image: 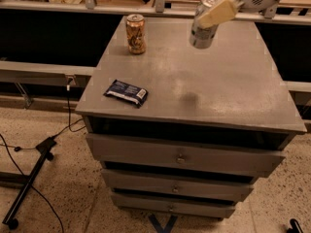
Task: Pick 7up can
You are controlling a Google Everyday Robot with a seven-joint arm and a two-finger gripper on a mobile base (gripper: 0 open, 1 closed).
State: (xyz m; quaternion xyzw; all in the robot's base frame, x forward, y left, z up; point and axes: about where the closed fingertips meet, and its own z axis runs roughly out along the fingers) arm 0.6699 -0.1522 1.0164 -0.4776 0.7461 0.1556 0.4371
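The 7up can [202,31], silver-grey with a pale label, hangs slightly tilted in the air above the grey cabinet top [228,81]. My gripper [215,11] comes in from the upper right on a white arm and is shut on the can's upper part, with a tan finger [217,12] across its side. The can's shadow falls on the top below it.
An orange-brown patterned can [136,34] stands at the back left of the top. A dark blue snack packet [126,92] lies near the front left edge. Drawers sit below the top. A black stand and cables lie on the floor at the left.
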